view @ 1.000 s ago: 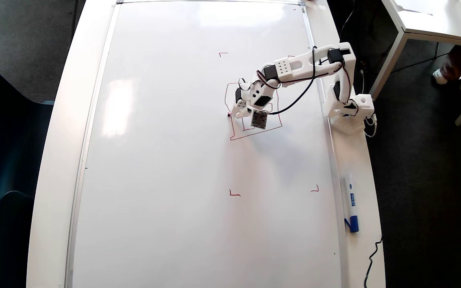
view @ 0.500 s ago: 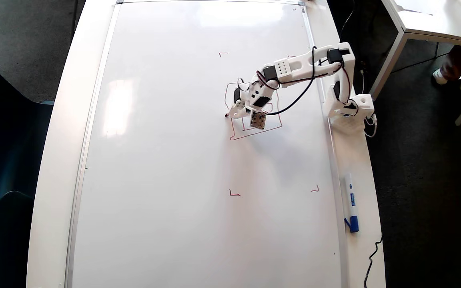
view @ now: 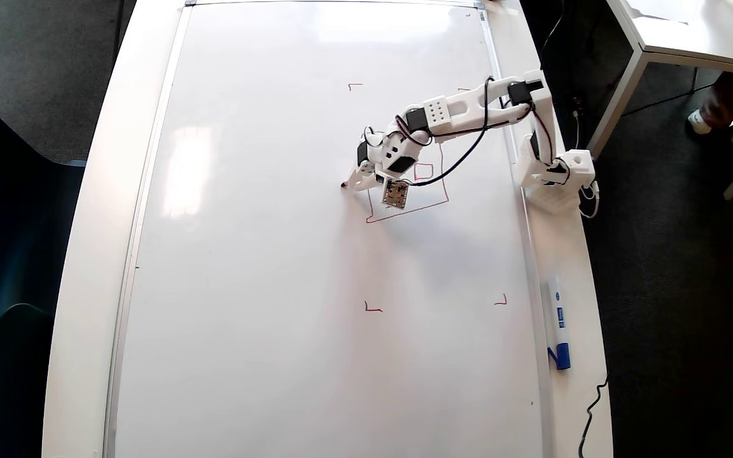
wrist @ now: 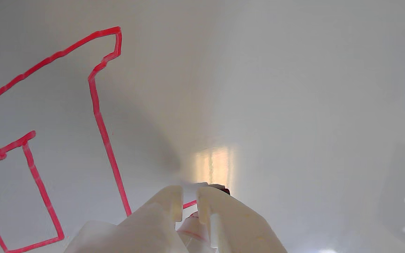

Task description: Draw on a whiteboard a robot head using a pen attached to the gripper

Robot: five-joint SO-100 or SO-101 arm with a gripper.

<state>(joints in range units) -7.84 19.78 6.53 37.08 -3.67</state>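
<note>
The jaws of the gripper [wrist: 190, 196] are closed on nothing, the pen [wrist: 195, 225] attached to the gripper largely hidden behind them, while the robot head [view: 433, 191], partly covered by the arm, shows one inner rectangle on the whiteboard [view: 265, 254].

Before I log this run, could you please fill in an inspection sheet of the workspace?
Surface: whiteboard, glossy, on a white table.
Job's things: robot head partly drawn in red; pen attached to the gripper, tip near the board.
Clutter: blue-capped marker on the table's right rim, overhead view.
Grippers: gripper, jaws shut on nothing.
Cables: black cable along the arm; another at the lower right.
Surroundings: dark floor, second table.
</note>
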